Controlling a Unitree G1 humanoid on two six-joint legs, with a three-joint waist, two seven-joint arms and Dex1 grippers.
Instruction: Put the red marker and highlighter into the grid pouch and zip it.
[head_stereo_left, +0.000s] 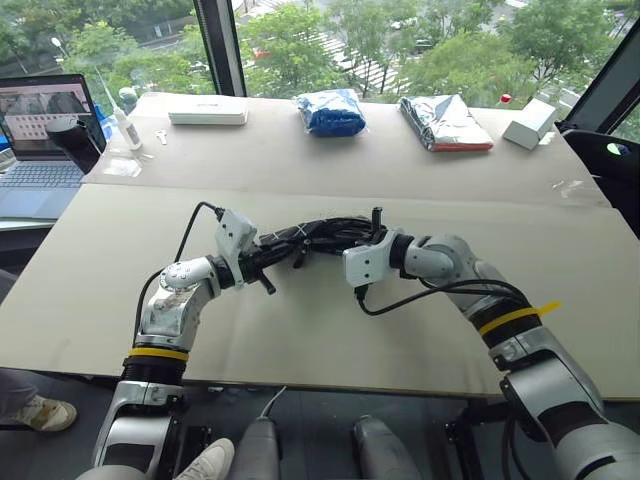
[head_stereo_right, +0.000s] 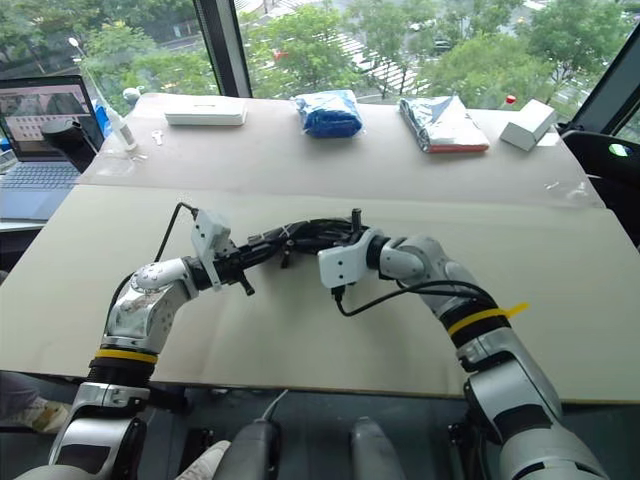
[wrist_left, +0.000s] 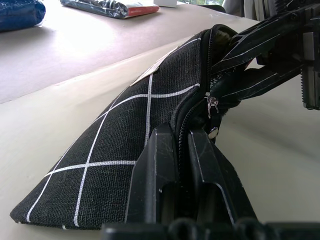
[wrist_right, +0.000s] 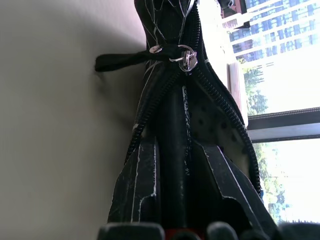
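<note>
pouch: grid pouch (wrist_left: 125, 135) held up off the table (head_stereo_left: 420, 330) between both arms
left gripper (wrist_left: 182, 150): clamped tight on the zipper edge
right gripper (wrist_right: 172, 150): partly spread inside the opening
handling: floppy, light fabric, so best grabbed at the seam

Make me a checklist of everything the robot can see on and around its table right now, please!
Surface: pale table, bare in front.
Job's things: grid pouch held up between both grippers, zipper partly open; no pens seen.
Clutter: white box, blue bag, silver packet, small white box along the far edge.
Grippers: left gripper shut on the pouch; right gripper with fingers in the pouch mouth.
Cables: black cable on the right arm.
Surroundings: laptop at left, windows with trees.
</note>
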